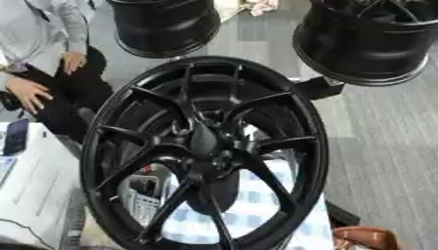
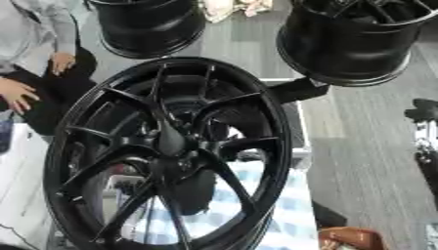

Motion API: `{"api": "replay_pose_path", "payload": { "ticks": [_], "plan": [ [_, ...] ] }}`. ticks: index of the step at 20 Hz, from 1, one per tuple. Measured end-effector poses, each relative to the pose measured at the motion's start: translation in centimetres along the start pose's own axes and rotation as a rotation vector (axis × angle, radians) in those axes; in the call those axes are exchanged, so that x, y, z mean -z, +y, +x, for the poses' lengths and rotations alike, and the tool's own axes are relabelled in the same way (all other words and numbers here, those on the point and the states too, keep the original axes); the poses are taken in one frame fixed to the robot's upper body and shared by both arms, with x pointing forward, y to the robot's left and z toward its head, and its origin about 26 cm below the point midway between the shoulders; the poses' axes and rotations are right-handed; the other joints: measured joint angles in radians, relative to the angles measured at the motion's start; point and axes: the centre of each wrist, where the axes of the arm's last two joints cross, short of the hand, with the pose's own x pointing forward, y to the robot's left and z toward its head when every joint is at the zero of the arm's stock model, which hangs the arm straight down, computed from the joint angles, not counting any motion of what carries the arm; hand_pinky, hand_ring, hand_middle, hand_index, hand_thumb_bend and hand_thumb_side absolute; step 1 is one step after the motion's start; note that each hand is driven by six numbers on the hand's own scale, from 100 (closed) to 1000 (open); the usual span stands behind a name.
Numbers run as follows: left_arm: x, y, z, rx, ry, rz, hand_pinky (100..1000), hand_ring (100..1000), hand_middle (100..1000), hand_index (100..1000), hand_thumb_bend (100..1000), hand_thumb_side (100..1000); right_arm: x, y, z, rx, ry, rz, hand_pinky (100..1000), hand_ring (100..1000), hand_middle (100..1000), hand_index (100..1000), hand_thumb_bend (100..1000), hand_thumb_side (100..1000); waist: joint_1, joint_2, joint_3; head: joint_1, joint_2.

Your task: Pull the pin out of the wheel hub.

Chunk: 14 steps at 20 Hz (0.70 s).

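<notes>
Black spoked wheel [image 1: 205, 151] lies face up, filling the centre, over a blue-checked cloth [image 1: 256, 205]. Pin cannot be made out at its hub [image 1: 205, 144]. Neither robot hand shows, so their state cannot be told.

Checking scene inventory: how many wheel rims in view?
3. A large black rim lies face up in the centre foreground; a second rim sits on the floor upper left; a third rim upper right. Both far ones are cropped; others may be out of frame.

Grey plank floor [image 1: 376, 127], 2 black wheel rims set on it at the far side, one far left [image 1: 163, 24], one far right [image 1: 368, 39], blue-and-white checked cloth [image 1: 256, 205] seen through the spokes of the near wheel hub [image 1: 205, 151]
</notes>
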Motion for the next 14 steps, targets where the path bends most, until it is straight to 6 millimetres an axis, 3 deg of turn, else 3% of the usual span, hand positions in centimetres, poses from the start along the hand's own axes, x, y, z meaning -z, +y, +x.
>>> {"api": "replay_pose_path", "payload": {
  "ticks": [7, 14],
  "plan": [
    [-0.08, -0.19, -0.39, -0.01, -0.002, -0.013, 881, 836, 777, 878, 245, 326, 0.01, -0.05, 0.0, -0.001, -0.001, -0.003, 880, 734, 581, 718, 100, 650, 0.0, 0.0, -0.001, 0.0, 0.0],
    [-0.17, -0.12, -0.45, -0.05, -0.023, 0.023, 855, 787, 714, 838, 100, 418, 0.01, -0.05, 0.0, -0.001, -0.001, -0.003, 879, 734, 581, 717, 100, 648, -0.001, 0.0, 0.001, 0.0, 0.0]
  ]
}}
